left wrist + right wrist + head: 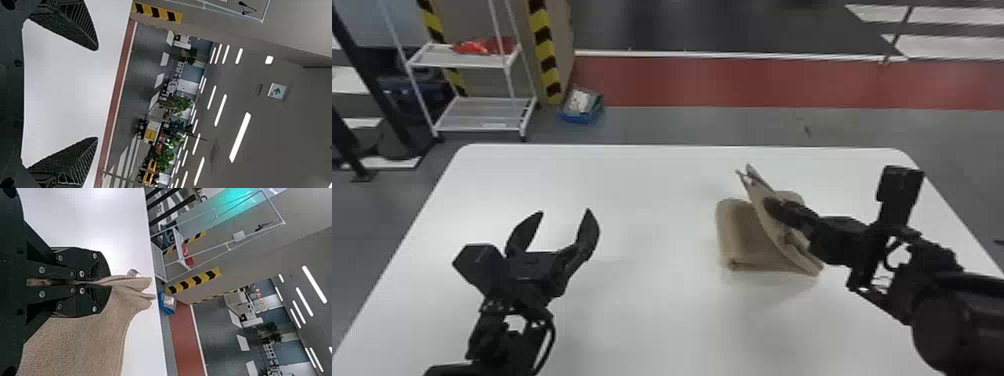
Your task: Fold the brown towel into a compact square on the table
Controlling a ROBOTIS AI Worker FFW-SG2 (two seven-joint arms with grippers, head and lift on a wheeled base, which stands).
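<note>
Left gripper (564,212): black, two flat fingers spread apart and empty, above the left part of the white tabletop (652,310). Right gripper (773,206): black, fingers clenched on a raised flap of the brown towel (744,232). Brown towel: folded in layers, its lower part lying on the right part of the tabletop, the gripped flap tilted up. Beyond the far edge, on the floor: one blue bin (577,119); one white rack (462,63), red item (484,46) on its upper shelf.
</note>
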